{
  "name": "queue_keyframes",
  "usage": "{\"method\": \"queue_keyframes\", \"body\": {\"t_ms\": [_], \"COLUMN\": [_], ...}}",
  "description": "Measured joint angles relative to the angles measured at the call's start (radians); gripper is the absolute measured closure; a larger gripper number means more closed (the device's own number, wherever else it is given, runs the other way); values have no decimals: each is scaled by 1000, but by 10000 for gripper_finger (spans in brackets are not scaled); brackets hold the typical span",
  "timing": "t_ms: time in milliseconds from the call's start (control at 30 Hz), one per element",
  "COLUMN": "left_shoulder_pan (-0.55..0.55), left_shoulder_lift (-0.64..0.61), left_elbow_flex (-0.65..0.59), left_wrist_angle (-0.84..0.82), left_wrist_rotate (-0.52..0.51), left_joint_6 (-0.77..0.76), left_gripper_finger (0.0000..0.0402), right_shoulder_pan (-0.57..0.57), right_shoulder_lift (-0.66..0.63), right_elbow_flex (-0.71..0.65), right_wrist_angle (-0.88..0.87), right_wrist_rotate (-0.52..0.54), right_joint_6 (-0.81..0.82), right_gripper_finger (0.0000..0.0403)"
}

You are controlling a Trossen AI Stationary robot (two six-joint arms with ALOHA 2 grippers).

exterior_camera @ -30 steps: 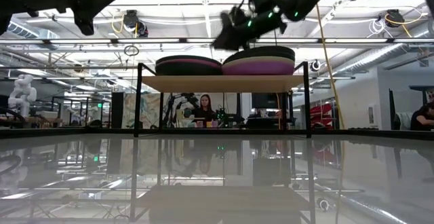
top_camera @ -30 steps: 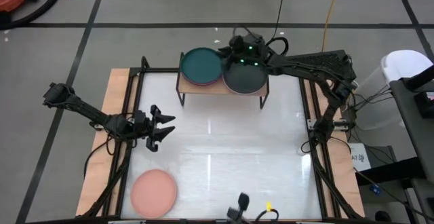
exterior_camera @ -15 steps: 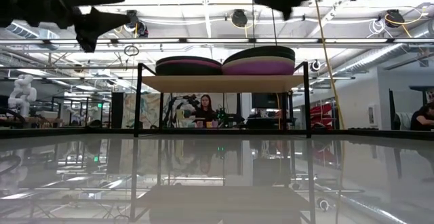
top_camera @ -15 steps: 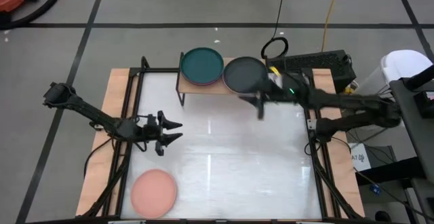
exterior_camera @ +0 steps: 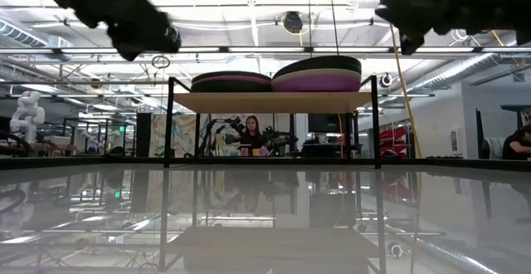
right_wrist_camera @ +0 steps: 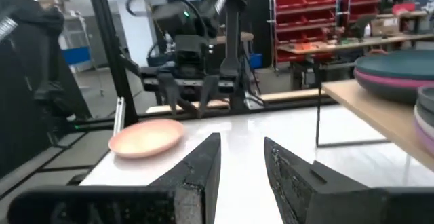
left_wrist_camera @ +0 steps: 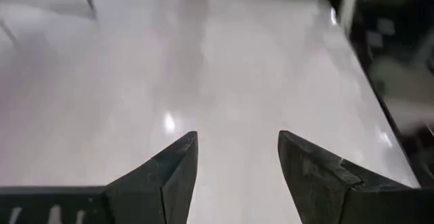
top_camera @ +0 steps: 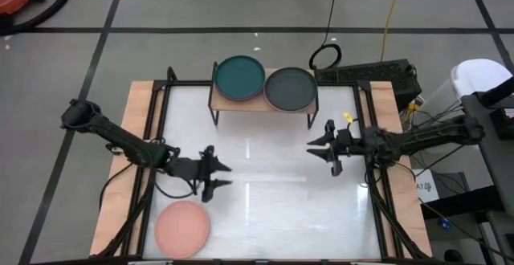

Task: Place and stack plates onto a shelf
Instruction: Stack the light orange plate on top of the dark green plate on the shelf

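Bright overhead ceiling lights wash the glossy counter (top_camera: pixel 265 177) with glare and mirror-like reflections in the low view. Both arms show as dark silhouettes there. The left wrist view is soft with motion blur; the right wrist view's background is mildly blurred.

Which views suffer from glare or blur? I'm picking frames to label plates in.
High view: sharp, faint ceiling-light streaks on the white table. Low view: glossy tabletop mirrors the shelf; both arms are backlit silhouettes. Left wrist view: soft, with a glare spot on the table. Right wrist view: the salmon plate is slightly soft.
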Motion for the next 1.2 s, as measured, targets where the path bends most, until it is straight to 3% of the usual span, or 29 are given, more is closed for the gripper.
{"method": "queue_keyframes", "body": {"t_ms": [200,433,800,1200], "left_shoulder_pan": [15,-17,-115,-148], "left_shoulder_lift": [65,120,178,292], "left_elbow_flex": [155,169,168,167], "left_wrist_angle": [-415,-545,-714,-712], "left_wrist_rotate": [192,453,465,461], "left_joint_6": [-144,-152,-151,-147], "left_gripper_finger": [193,193,193,193], "right_shoulder_pan": [38,54,57,57], "right_shoulder_lift": [0,1,1,2], "right_elbow_flex": [-12,-12,-12,-11], "right_wrist_angle": [13,12,8,5], "right_wrist_rotate": [39,39,35,34], "right_joint_6": [-16,-19,-19,-1], "right_gripper_finger": [307,307,307,307]}}
